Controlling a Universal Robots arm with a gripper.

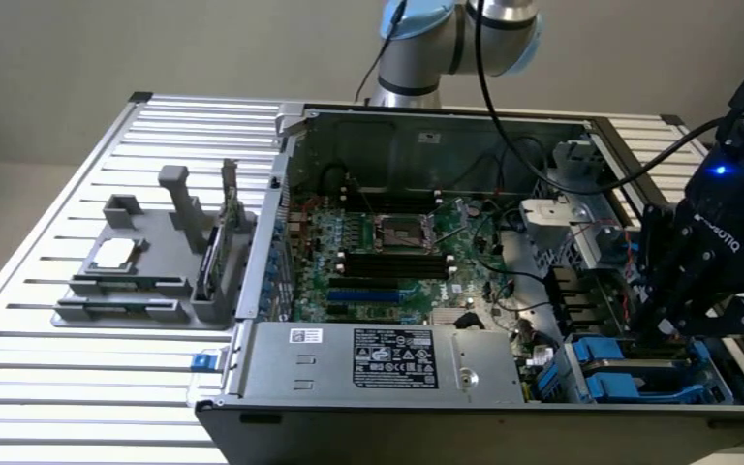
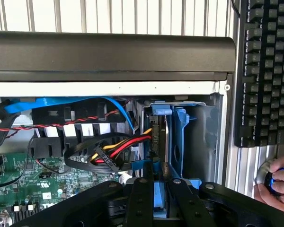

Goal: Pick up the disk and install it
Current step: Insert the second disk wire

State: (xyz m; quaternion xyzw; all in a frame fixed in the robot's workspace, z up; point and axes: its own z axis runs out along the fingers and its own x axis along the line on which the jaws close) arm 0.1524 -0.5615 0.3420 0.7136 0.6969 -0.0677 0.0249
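On the slatted metal table, toward the exterior view's left, a grey fixture carries a small square chip, well apart from the fingers. Centre: the open computer case, motherboard exposed; a grey power-supply box lines its near edge. Exterior view's right: the gripper reaches down into the case's corner above the blue drive bays, hemmed by the case wall and bundled cables. Wrist view: the fingers stand narrow, closed on the blue-framed disk held edge-on between them. Just beyond the fingertips, a blue carrier stands in the bay with a red, yellow and black cable alongside; little free room remains. Beyond the case edge lie a keyboard and a person's hand.
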